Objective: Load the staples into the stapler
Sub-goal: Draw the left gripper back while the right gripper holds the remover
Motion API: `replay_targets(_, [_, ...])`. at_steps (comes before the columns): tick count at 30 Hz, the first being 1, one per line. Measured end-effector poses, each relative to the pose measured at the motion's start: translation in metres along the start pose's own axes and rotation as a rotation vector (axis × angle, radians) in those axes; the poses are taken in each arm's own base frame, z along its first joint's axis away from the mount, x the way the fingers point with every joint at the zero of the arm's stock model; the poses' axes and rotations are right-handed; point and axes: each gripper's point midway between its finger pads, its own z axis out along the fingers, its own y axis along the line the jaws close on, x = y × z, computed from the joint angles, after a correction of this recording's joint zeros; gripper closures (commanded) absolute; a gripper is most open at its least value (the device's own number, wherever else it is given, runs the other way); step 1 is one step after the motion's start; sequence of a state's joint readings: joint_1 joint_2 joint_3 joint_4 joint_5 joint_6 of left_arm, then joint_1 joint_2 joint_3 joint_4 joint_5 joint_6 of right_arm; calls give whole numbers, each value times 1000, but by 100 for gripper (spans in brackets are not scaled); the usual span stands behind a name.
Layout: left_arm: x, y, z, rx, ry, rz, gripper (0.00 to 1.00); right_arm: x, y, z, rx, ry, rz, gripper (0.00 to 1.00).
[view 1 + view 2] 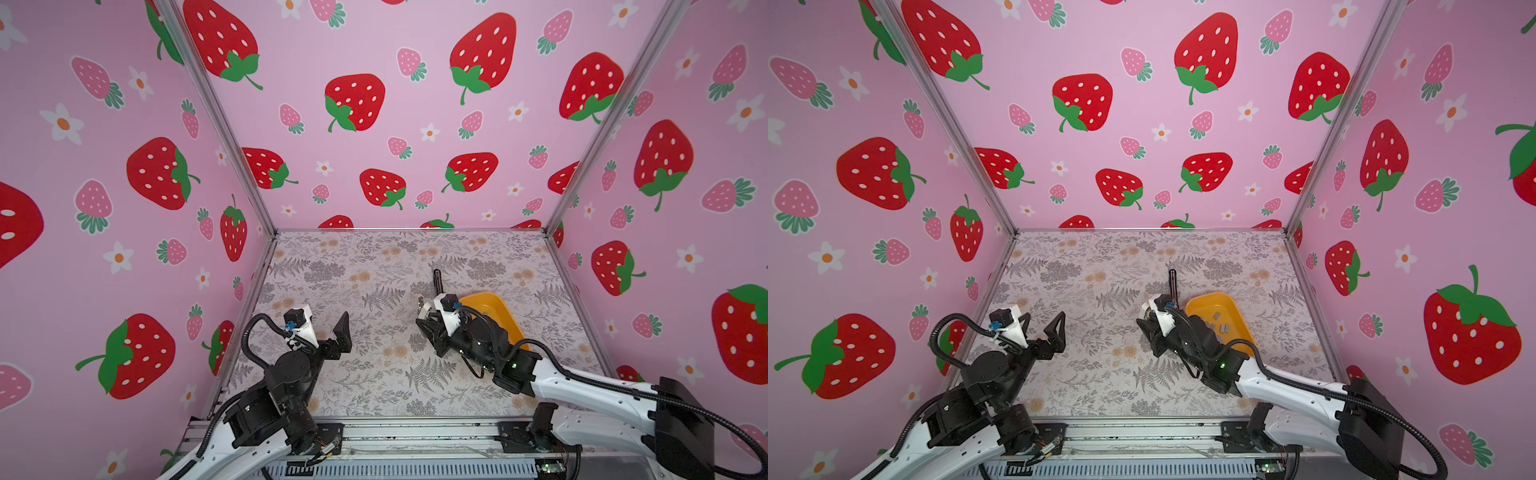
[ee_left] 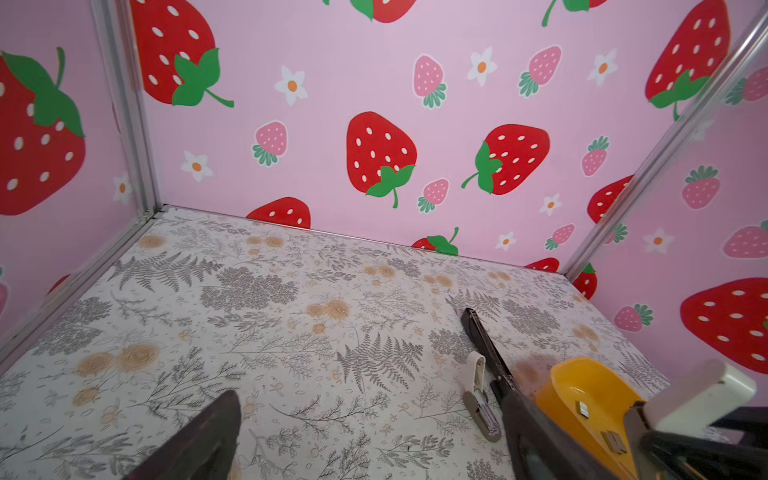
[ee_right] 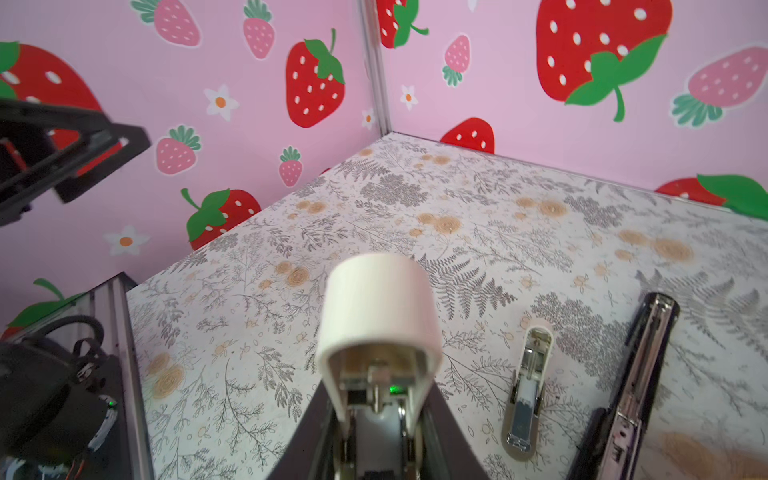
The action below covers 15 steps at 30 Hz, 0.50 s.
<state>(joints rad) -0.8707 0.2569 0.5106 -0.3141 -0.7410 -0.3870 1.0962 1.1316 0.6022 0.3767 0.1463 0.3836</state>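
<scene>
Right gripper (image 3: 376, 399) clenched on a whitish stapler (image 3: 378, 307), plain in its wrist view. Left gripper (image 1: 1040, 327) released, empty, near the desk's (image 1: 1108, 382) front-left corner. Staples (image 1: 1224, 328) lie in a yellow tray (image 1: 1233, 305) at the right edge, shown in a top view, not the right wrist view.

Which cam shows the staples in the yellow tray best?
A top view: several staples lie clear in the tray. Left wrist shows some up close. Right arm hides them in a top view; right wrist shows none.
</scene>
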Motion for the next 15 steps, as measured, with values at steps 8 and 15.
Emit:
replay_targets(8, [2,33,-20,-45,-59,-77,1,47,26,39,103,208,68,100])
replay_targets(15, [41,25,10,-126,120,70,1,88,13,82,234,331,62,100])
